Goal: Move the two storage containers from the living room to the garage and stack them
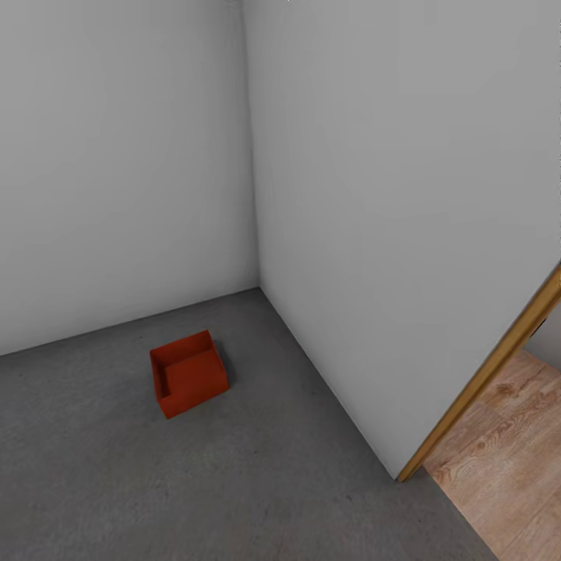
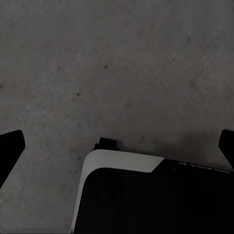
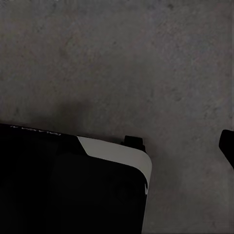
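So the head view has one orange-red rectangular lidless storage container (image 1: 189,373) sitting flat on the dark grey rough concrete floor (image 1: 234,483), open side up, nothing inside it that I can see. It's parked near the corner where the two plain pale grey walls (image 1: 125,171) meet, close to them but touching neither. Off to the right there's a wood-trimmed wall edge (image 1: 483,382), and past it a strip of light wood plank flooring (image 1: 506,460).

Left wrist view: the left pincer (image 2: 119,146) is spread wide, its two dark fingertips (image 2: 10,148) poking in at opposite edges with just bare concrete between them. It's got hold of nothing. Right under that pincer is a chunk of the robot's own black-and-white base (image 2: 146,195), and the rest is grey floor.

Right wrist view: one dark fingertip (image 3: 226,146) of the right pincer peeks in at the edge, and the other finger isn't visible, so honestly I can't tell how far open it is. Nothing orange anywhere near it, just concrete floor (image 3: 122,63) and another corner of the black-and-white base (image 3: 68,185) below.

The container isn't close to either pincer; it sits out on the floor ahead of the robot, well apart from both.
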Robot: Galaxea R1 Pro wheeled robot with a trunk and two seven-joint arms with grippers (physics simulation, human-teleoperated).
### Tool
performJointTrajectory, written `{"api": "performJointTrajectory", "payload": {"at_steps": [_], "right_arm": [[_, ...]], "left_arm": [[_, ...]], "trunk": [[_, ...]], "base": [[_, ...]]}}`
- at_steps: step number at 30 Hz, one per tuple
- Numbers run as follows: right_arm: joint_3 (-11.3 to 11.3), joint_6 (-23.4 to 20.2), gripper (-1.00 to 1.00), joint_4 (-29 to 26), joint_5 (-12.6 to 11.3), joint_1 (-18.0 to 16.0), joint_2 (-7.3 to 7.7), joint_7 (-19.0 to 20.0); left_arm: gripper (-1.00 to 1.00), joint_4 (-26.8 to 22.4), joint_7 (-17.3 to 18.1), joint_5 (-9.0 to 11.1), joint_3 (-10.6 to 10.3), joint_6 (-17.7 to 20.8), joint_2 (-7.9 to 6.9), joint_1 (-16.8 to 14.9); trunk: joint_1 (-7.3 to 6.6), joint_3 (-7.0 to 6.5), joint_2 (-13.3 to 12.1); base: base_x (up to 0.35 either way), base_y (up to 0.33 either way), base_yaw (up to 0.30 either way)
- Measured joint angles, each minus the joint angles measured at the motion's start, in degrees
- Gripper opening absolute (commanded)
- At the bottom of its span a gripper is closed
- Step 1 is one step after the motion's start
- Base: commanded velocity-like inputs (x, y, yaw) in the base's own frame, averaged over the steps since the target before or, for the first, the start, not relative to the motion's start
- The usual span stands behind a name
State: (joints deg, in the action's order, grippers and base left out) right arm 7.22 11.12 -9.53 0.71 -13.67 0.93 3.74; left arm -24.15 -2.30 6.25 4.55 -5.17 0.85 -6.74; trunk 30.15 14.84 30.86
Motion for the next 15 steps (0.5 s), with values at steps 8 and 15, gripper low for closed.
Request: {"api": "performJointTrajectory", "payload": {"at_steps": [8, 15], "right_arm": [[0.0, 0.0, 1.00, 0.0, 0.0, 0.0, 0.00, 0.0], [0.0, 0.0, 1.00, 0.0, 0.0, 0.0, 0.00, 0.0]], "left_arm": [[1.00, 0.4, 0.0, 0.0, 0.0, 0.0, -0.01, 0.0], [1.00, 0.4, 0.0, 0.0, 0.0, 0.0, 0.04, 0.0]], "trunk": [[0.00, -0.75, 0.0], [0.00, -1.41, 0.0]], "base": [[0.000, 0.000, 0.000], [0.000, 0.000, 0.000]]}}
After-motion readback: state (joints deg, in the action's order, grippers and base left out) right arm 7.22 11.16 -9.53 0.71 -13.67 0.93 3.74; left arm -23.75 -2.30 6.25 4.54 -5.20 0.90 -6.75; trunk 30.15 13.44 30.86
